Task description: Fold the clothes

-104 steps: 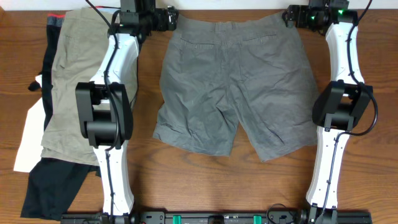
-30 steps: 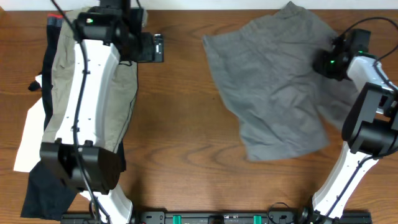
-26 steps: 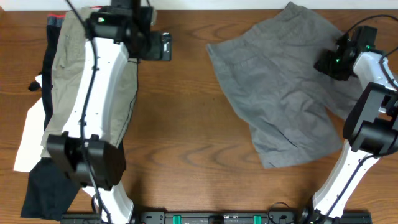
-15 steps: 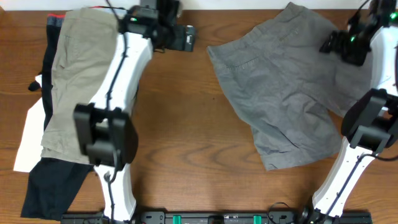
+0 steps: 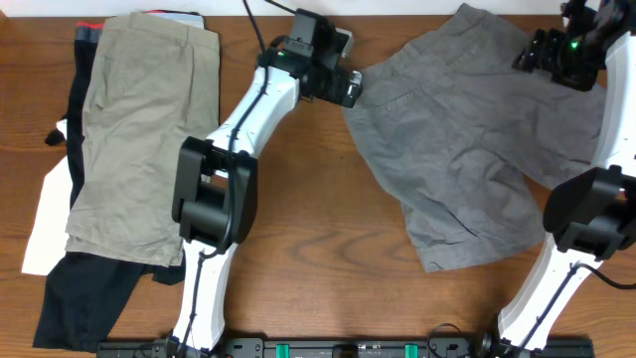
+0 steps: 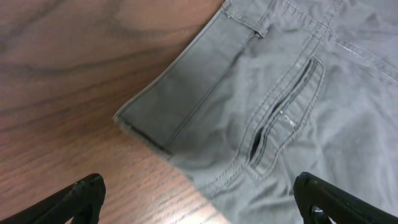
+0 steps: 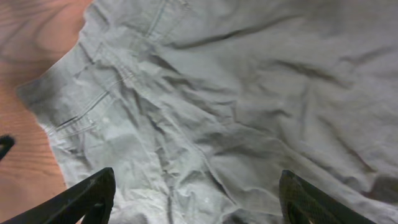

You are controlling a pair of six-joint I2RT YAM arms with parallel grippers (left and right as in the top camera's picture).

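The left arm (image 5: 260,109) reaches from the bottom of the overhead frame up and to the right, its forearm slanting toward the top centre. The left gripper (image 5: 348,88) sits at the left edge of the grey shorts (image 5: 467,139). In the left wrist view its two fingertips (image 6: 81,196) show in the bottom corners, spread wide with nothing between them; it holds nothing. A flat corner of the shorts lies on the wood in the middle of that view, above and between the tips, with a stitched pocket slit (image 6: 280,118) to the right.

The right arm (image 5: 581,214) rises along the right edge of the overhead frame. The right gripper (image 5: 532,58) hovers at the upper right over the top part of the shorts. In the right wrist view its fingers (image 7: 93,193) stand far apart in the lower corners, gripping nothing, with wrinkled grey cloth filling the frame between and above them.

The shorts lie crumpled and skewed across the upper right of the wooden table (image 5: 298,229), one leg trailing toward the lower right. Well apart, at the left of the frame, lie khaki shorts (image 5: 139,129) over a white garment (image 5: 45,229) and a black garment (image 5: 79,298).
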